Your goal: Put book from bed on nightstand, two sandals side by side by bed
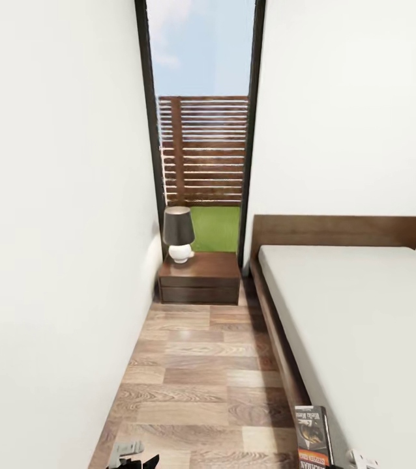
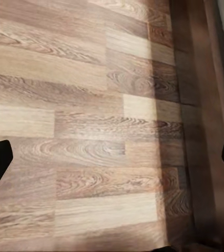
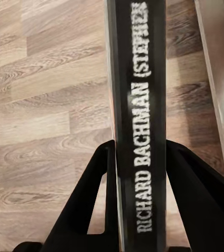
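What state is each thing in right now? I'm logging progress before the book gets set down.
book: off the bed, clamped by its spine, held above the wooden floor.
right gripper: shut on the book.
left gripper: open, empty, over the floor.
nightstand: drawers closed, lamp upright on top.
bed: mattress bare.

Black book [image 3: 141, 126] spine with white lettering, orange band on its cover; dark-brown nightstand [image 1: 200, 279] and bed [image 1: 338, 231] frame; pale grey mattress; brown wood-grain floor [image 1: 195, 378].
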You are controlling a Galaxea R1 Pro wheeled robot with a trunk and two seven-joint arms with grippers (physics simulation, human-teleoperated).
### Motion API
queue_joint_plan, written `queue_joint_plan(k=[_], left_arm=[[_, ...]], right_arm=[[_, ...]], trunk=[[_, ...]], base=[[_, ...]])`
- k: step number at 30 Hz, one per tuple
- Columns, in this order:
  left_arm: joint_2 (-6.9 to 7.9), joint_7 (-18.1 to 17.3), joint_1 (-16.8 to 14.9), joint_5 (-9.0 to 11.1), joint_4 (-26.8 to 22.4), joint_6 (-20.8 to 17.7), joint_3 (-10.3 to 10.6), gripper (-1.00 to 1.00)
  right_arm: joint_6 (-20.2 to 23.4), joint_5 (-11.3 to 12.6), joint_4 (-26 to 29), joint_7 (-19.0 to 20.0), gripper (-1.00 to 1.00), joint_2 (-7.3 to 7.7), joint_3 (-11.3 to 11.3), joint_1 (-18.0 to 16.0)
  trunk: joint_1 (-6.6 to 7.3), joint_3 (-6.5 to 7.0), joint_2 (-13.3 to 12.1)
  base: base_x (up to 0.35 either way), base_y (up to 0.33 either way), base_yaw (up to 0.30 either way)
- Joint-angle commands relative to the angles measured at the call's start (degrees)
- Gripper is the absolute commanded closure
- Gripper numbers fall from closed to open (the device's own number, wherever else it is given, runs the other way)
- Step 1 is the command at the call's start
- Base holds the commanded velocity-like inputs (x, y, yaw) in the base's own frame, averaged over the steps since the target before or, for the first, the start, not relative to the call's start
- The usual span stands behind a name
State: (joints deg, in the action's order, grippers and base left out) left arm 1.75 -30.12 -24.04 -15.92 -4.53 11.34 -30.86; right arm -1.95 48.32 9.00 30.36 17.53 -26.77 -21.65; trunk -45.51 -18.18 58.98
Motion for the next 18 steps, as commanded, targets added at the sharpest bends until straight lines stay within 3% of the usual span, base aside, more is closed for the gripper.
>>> queue_joint_plan(k=[1,18], left_arm=[[0.01,-0.11,-0.05,-0.61,0.05,0.32,-0.47,-1.00],[0.01,-0.11,-0.07,-0.62,0.05,0.29,-0.48,-1.00]], right_arm=[[-0.16,0.54,-0.04,0.28,1.00,0.03,-0.39,-0.06],[-0.16,0.54,-0.04,0.26,1.00,-0.04,-0.39,-0.05]], trunk=[[-0.04,-0.07,0.04],[-0.04,-0.07,0.04]], base=[[0.327,0.000,0.000],[0.324,0.000,-0.051]])
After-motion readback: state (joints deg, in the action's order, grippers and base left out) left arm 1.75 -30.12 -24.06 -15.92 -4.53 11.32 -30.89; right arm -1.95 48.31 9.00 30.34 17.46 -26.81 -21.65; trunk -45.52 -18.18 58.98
